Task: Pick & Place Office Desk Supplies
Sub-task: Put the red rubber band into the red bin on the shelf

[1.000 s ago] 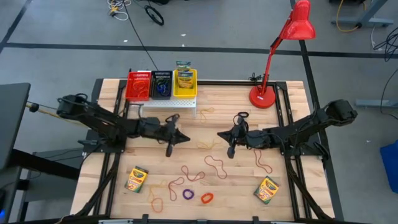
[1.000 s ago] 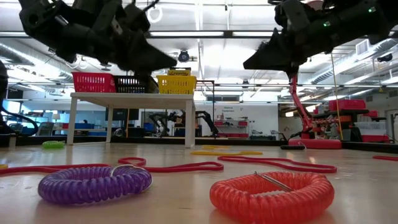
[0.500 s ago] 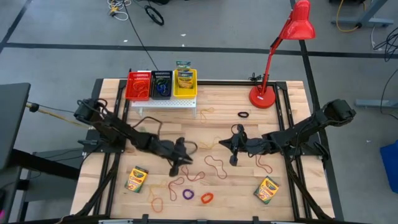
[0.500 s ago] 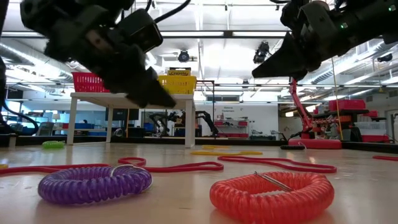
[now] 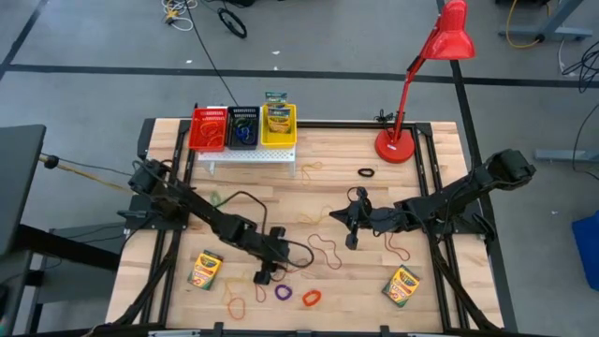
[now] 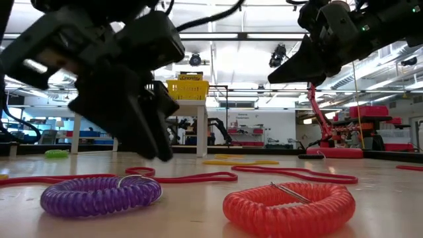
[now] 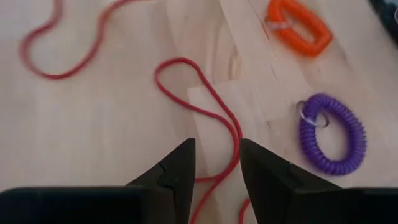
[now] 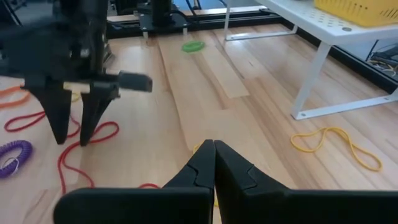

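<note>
We lower our half-open left gripper (image 7: 216,163) straight over the thin red rubber band (image 7: 211,106), then squeeze.

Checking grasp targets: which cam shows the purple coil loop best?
Left wrist view: the purple coil loop lies whole, metal ring visible, beside the left gripper. Low view shows it close but edge-on. High view gives only a small ring. Right wrist view cuts it at the frame edge.
</note>
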`<state>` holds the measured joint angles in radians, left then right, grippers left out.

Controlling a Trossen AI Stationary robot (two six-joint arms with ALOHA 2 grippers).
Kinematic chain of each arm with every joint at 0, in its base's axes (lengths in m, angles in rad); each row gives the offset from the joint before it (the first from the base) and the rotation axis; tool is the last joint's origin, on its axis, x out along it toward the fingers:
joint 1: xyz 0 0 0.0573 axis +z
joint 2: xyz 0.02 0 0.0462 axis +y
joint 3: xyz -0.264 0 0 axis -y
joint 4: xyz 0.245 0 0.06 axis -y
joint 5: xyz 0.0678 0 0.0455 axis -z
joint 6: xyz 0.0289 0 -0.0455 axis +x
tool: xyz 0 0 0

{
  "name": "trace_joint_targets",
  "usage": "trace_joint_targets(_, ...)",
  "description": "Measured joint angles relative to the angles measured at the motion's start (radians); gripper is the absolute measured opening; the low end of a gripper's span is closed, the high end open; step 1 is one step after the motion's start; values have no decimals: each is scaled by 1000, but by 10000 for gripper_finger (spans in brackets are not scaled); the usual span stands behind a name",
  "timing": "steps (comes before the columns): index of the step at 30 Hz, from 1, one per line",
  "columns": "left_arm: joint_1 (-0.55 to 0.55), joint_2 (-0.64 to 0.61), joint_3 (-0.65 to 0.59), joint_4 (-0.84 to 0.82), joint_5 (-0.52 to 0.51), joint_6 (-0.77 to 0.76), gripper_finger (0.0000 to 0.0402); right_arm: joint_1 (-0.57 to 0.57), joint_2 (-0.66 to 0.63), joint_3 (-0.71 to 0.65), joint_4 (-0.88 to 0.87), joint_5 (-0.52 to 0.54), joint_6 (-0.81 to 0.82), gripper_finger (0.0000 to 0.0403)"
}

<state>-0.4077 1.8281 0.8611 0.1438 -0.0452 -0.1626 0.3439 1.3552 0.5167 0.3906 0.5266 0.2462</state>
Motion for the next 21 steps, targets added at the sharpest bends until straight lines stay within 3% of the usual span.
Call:
trace_joint_targets(9,0,88,123,-192,-7,43,128,0,0,0,0,0,0,5)
trace_joint_targets(12,1,90,154,-245,-57,76,99,0,0,0,0,0,0,5)
trace_joint_targets(17,17,92,206,-307,-97,124,14,0,0,0,0,0,0,5)
trace_joint_targets(21,36,77,240,-367,-141,143,5,0,0,0,1,0,0,5)
